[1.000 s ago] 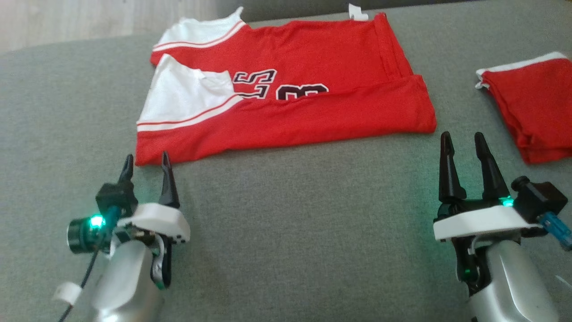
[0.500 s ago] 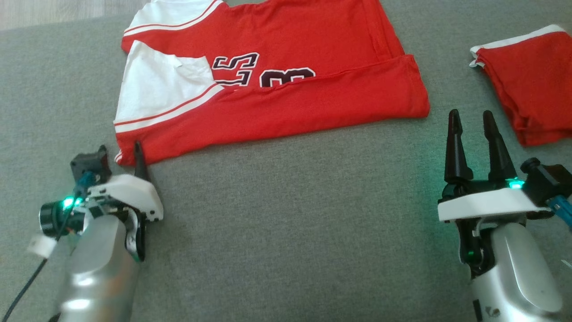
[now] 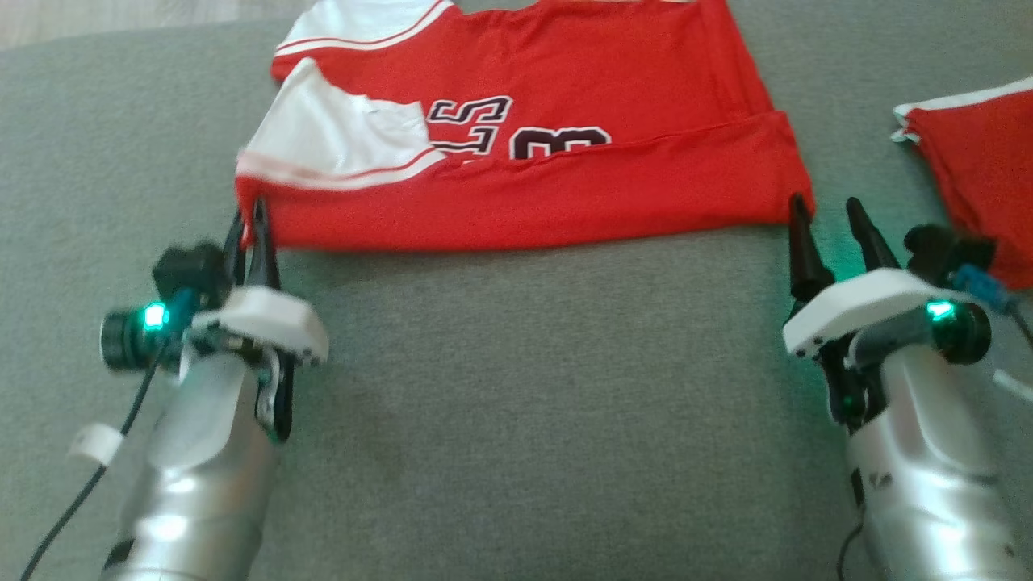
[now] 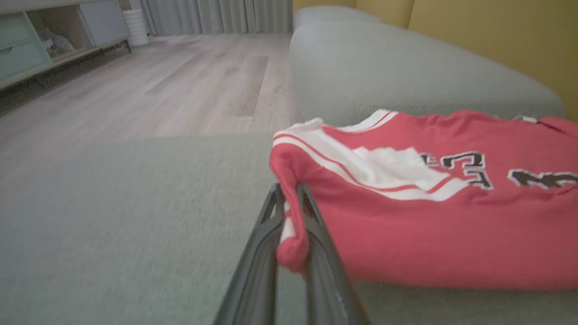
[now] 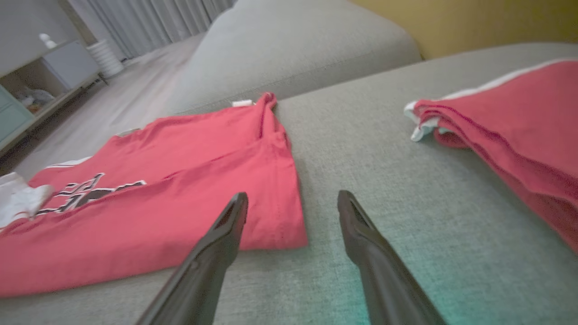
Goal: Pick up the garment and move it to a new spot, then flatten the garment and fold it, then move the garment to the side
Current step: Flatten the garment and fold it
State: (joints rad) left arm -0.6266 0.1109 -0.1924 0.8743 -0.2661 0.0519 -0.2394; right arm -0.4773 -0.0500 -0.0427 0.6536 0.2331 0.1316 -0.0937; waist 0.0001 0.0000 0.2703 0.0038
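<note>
The garment (image 3: 524, 186) is a red jersey with white sleeves and dark numbers, lying partly folded on the grey sofa. My left gripper (image 3: 250, 216) is shut on its near left corner. In the left wrist view the two fingers (image 4: 316, 234) pinch a bunched red fold of the garment (image 4: 429, 225), and that corner is lifted a little. My right gripper (image 3: 825, 211) stands open at the near right corner. In the right wrist view it (image 5: 292, 195) straddles the edge of the garment (image 5: 180, 212), with the corner between the fingers, not yet gripped.
A second folded red cloth with white trim (image 3: 980, 186) lies to the right of my right gripper, also seen as the red cloth (image 5: 510, 131). The grey sofa seat (image 3: 524, 403) stretches towards me. Wooden floor (image 4: 158, 90) and a low cabinet (image 4: 40, 40) lie beyond the sofa's left edge.
My left gripper has shut on the garment's near left corner and raised it slightly. My right gripper has moved forward to the near right corner, still open. The head camera has shifted.
</note>
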